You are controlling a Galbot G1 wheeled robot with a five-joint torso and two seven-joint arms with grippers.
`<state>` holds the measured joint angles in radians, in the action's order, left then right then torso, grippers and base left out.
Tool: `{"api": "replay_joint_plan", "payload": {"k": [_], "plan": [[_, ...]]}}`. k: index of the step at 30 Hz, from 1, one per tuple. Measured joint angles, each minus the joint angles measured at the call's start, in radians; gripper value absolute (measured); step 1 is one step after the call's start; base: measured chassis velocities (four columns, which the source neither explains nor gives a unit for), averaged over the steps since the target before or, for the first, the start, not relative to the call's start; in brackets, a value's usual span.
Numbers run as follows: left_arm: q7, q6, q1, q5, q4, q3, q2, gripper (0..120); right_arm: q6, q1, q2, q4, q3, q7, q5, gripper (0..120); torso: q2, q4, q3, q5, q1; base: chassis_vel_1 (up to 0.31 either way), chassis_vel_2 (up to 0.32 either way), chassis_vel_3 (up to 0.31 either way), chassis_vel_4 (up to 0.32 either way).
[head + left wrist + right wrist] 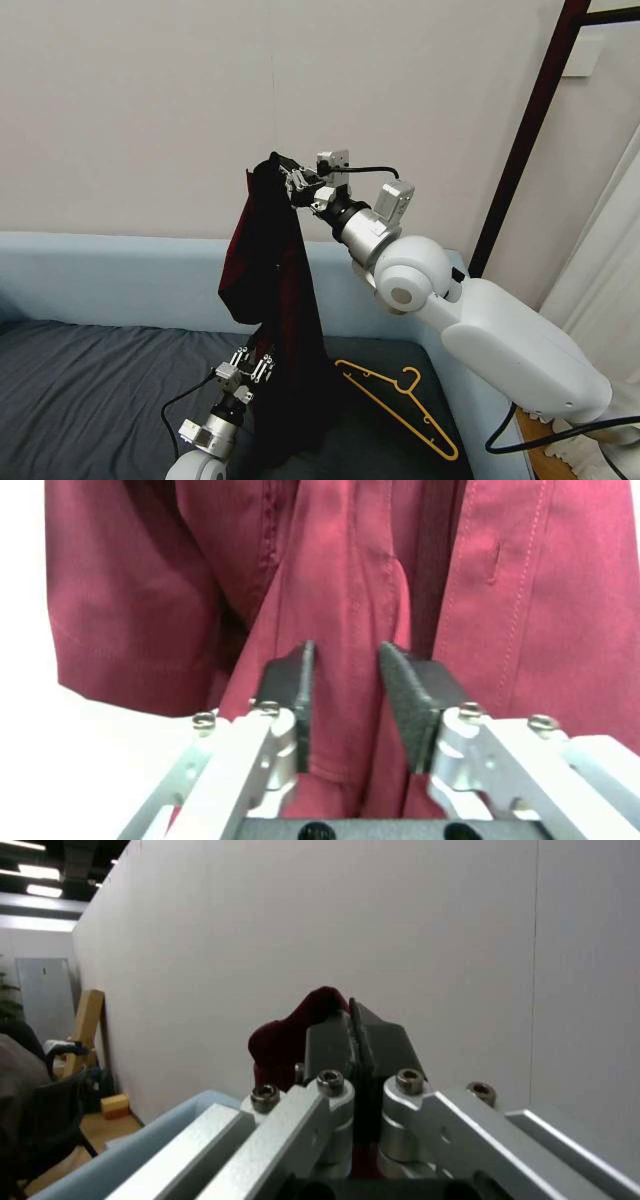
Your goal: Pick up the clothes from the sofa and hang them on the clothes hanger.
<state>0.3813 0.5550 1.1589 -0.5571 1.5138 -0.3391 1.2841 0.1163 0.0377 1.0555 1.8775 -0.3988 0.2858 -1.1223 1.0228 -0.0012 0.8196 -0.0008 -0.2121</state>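
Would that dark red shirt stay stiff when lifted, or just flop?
Probably floppy: the shirt hangs in loose folds from the right gripper, shut on its top. Likely light: one pinch holds it. The left gripper, closing low on it, could easily sway it.

plain off-white wall [140, 110] behind everything, one thin vertical seam in it. light blue sofa [100, 275] runs along the wall, with a dark grey seat cushion [80, 390]. dark brown pole [528, 135] slants up at the right, small white plate [583, 52] on the wall just behind it. white curtain [612, 250] at the far right edge, bit of wood floor [537, 452] below it. right wrist view looks along the wall: dark ceiling [90, 855] with strip lights [38, 871] on, grey door [45, 994] at the far end, wooden board [86, 1024] leaning on the wall, small yellow block [115, 1104] on the floor near its foot. light is even and soft
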Motion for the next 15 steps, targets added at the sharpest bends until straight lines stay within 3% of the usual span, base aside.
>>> {"api": "replay_joint_plan", "payload": {"k": [6, 12, 15], "plan": [[0.002, 0.001, 0.004, -0.001, 0.004, -0.001, -0.002, 0, 0.0, 0.005, -0.002, 0.002, 0.003, 0.0, 0.0, 0, 0.0, 0.0, 0.0, 0.0, 0.0, 0.0, 0.0, 0.0, 0.0], [0.004, 0.004, 0.016, -0.01, 0.029, -0.013, -0.014, 0, 0.0, 0.017, -0.011, 0.005, 0.007, 0.0, 0.003, 0, 0.0, 0.0, 0.0, -0.0001, 0.0, 0.0, 0.0, 0.0, 0.0], [0.002, 0.006, 0.031, -0.036, 0.094, -0.034, -0.035, 0, -0.002, 0.03, -0.019, 0.0, 0.009, 0.002, 0.018, 0, 0.0, 0.0, 0.0, -0.0002, 0.0, 0.0, 0.0, 0.0, 0.0]]}}
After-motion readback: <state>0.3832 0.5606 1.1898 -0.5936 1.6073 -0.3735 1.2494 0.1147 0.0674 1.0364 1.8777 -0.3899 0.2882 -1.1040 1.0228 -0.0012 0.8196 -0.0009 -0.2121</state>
